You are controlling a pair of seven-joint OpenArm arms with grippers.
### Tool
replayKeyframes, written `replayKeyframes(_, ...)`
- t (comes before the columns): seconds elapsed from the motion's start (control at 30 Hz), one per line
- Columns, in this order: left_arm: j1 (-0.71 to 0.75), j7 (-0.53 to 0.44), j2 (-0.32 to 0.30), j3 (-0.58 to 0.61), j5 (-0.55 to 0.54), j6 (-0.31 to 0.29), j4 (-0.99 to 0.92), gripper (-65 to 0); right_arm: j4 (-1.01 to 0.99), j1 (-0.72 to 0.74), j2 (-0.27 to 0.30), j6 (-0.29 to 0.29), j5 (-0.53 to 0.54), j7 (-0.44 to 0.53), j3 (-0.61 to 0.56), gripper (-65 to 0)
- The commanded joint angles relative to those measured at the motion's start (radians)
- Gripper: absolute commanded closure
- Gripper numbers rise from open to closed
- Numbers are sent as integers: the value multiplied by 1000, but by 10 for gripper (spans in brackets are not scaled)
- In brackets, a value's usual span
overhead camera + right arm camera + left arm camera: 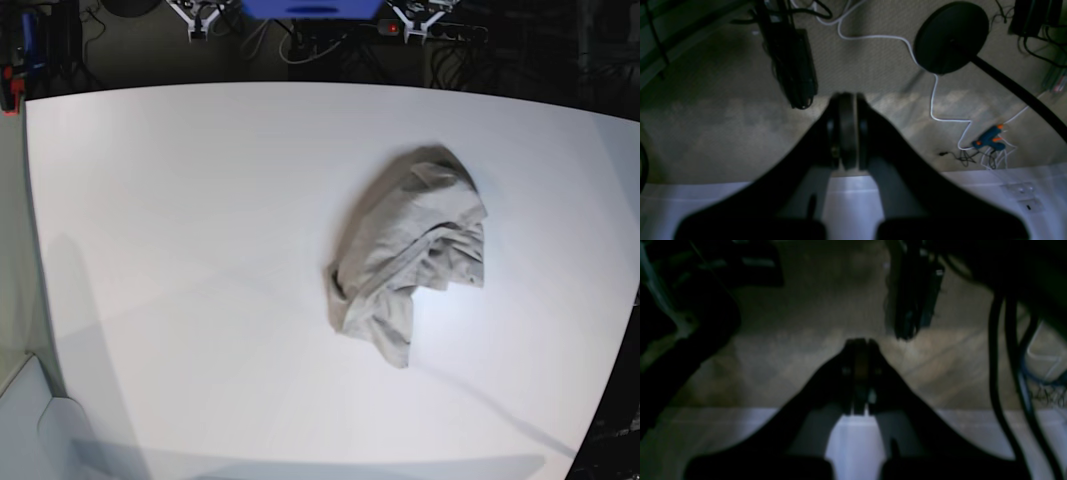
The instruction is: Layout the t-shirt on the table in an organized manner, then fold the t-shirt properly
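The t-shirt (410, 250) lies crumpled in a wrinkly grey-beige heap right of the middle of the white table (200, 200). Parts of both arms show at the top edge of the base view. In the left wrist view my left gripper (860, 341) is shut with nothing between its fingers, reaching past the table edge (740, 426) over the floor. In the right wrist view my right gripper (848, 96) is likewise shut and empty beyond the table edge (973, 186). The t-shirt appears in neither wrist view.
Carpeted floor lies below both grippers. A black round stand base (950, 36), a white cable (933, 100) and a blue-and-orange glue gun (988, 140) sit on it. Dark hanging gear (790, 60) (913, 290) and black cables (1007, 373) are nearby.
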Motion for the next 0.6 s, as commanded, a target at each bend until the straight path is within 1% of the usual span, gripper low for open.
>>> replayKeyframes(0.0,-2,-2,-7,2,1,1,4,0,1,-5,6,15,-1,2,1,0)
replayKeyframes(0.13,-4,-2,-8,2,1,1,4,0,1,-7,9,15,-3,2,-1,0)
replayKeyframes(0.23,2,-8,-31,2,-1,-4,13,0,1,-10,10,16,-3,7,-1,0)
replayKeyframes(0.3,24,-6,-37,2,-1,-4,61,0,20,-31,10,16,-3,13,-1,0)
replayKeyframes(0.4,99,-3,-69,1,-5,-2,182,0,158,-113,10,16,-3,8,-1,0)
replayKeyframes(0.5,180,-2,-83,-4,-5,1,320,0,325,-216,10,16,-3,2,-1,0)
replayKeyframes(0.57,219,0,-103,-6,-5,1,379,0,408,-271,21,16,-3,2,-1,0)
